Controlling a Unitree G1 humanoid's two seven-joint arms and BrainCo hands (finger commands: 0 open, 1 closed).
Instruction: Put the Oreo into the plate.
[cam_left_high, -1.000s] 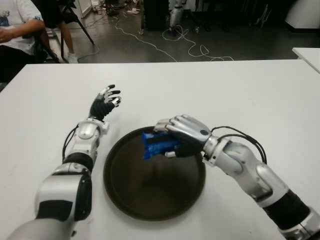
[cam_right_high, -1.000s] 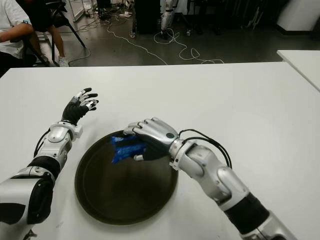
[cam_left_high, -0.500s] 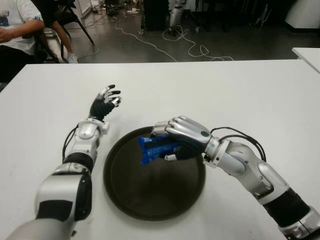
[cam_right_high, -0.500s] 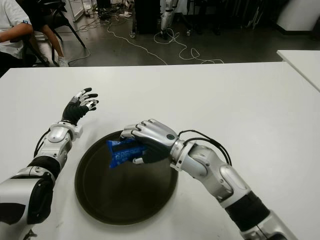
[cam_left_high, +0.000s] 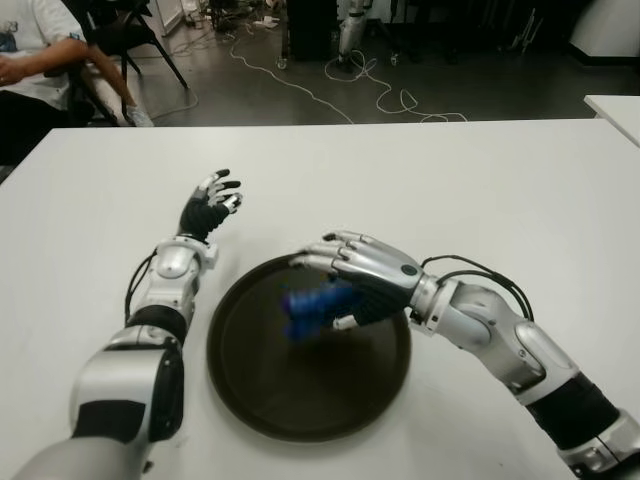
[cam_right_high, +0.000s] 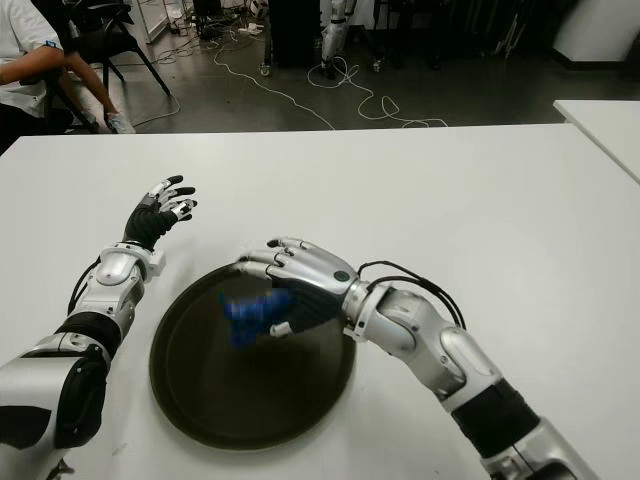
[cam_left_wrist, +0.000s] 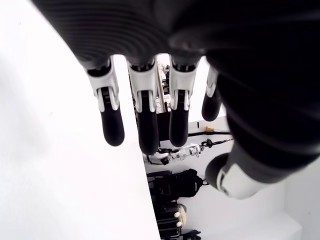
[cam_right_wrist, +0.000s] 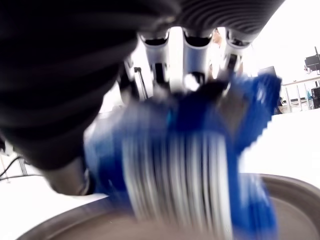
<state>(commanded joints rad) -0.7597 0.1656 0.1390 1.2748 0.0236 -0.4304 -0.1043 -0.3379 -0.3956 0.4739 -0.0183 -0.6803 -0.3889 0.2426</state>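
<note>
Right hand (cam_left_high: 360, 275) over the far part of the dark round plate (cam_left_high: 270, 400), fingers spread and extended, gripping nothing. Blue Oreo pack (cam_left_high: 315, 305) just under the palm, blurred, inside the plate's outline; cannot tell whether touching the plate floor or the thumb. In the right wrist view, pack (cam_right_wrist: 190, 160) fills the frame right in front of the fingers (cam_right_wrist: 192, 55), plate rim (cam_right_wrist: 295, 192) below it.

Left hand (cam_left_high: 208, 205) to the left of the plate and beyond it, well apart from the pack, fingers loosely apart, holding nothing; left wrist view confirms four fingers (cam_left_wrist: 145, 125) separated, empty.

White table (cam_left_high: 480, 190) otherwise bare around the plate. Black cable bundle (cam_left_high: 480, 275) looped at the right wrist, beside the plate's right edge. Beyond the table: floor with loose white cables (cam_left_high: 300, 85), seated person (cam_left_high: 35, 60) at far left, second white table corner (cam_left_high: 615, 105) at far right.
</note>
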